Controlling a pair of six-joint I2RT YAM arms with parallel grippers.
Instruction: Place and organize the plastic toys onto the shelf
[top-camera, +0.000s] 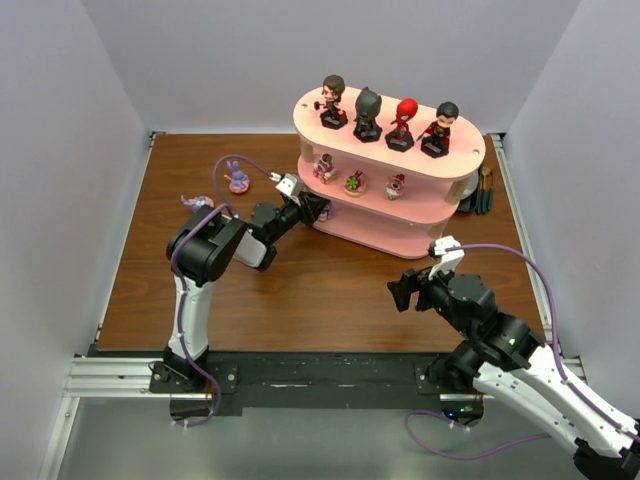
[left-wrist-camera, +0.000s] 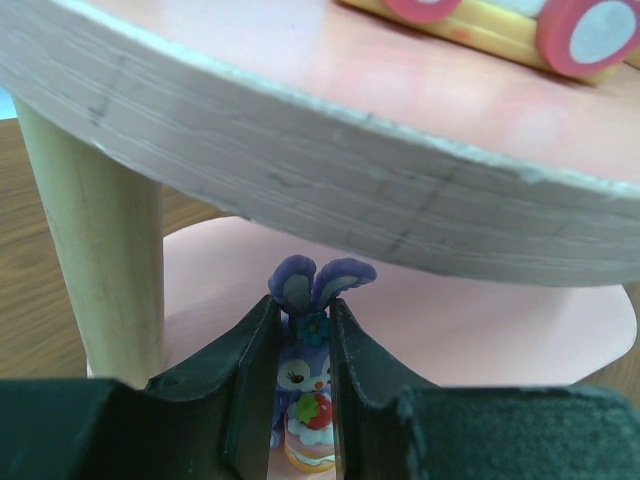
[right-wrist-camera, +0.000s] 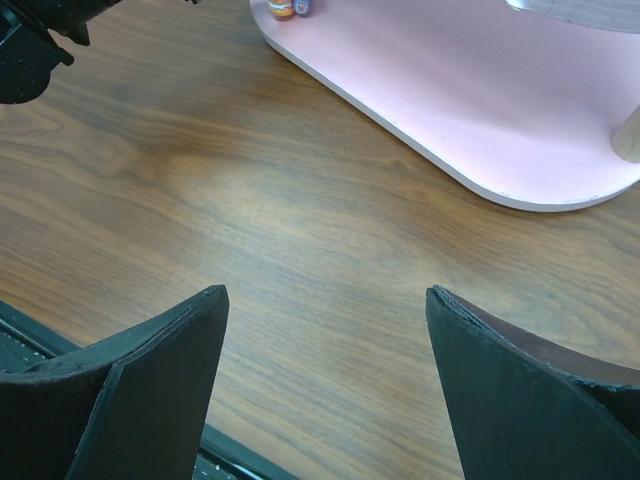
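The task looks well over halfway done. Four big-headed figures (top-camera: 368, 113) stand in a row on the top board (top-camera: 385, 156) of the shelf (top-camera: 466, 186), and three tiny toys (top-camera: 355, 183) sit along the middle board (top-camera: 430, 207). The left gripper (left-wrist-camera: 303, 335) is pinched on a purple bunny (left-wrist-camera: 310, 375), one finger against each side of its body with the ears poking up between them. It is held upright at the left end of the bottom board (left-wrist-camera: 470, 320), under the middle board and just right of a post (left-wrist-camera: 105, 260). Whether its base touches the board cannot be told. Judging by what lies loose, two more bunnies are left to place, one on the table (top-camera: 300, 290) left of the shelf (top-camera: 237, 178) and one nearer the left arm (top-camera: 197, 202). The right gripper (right-wrist-camera: 325, 300) hangs spread wide and empty over bare wood in front of the shelf, well apart from any toy. Dark pens (top-camera: 482, 190) stand at the shelf's right end and are no part of the job. The main hindrance is the low gap under the middle board and the post beside the fingers, which leave little room to let go and back out. The left arm's cable (top-camera: 250, 165) also loops close over the nearer loose bunny.
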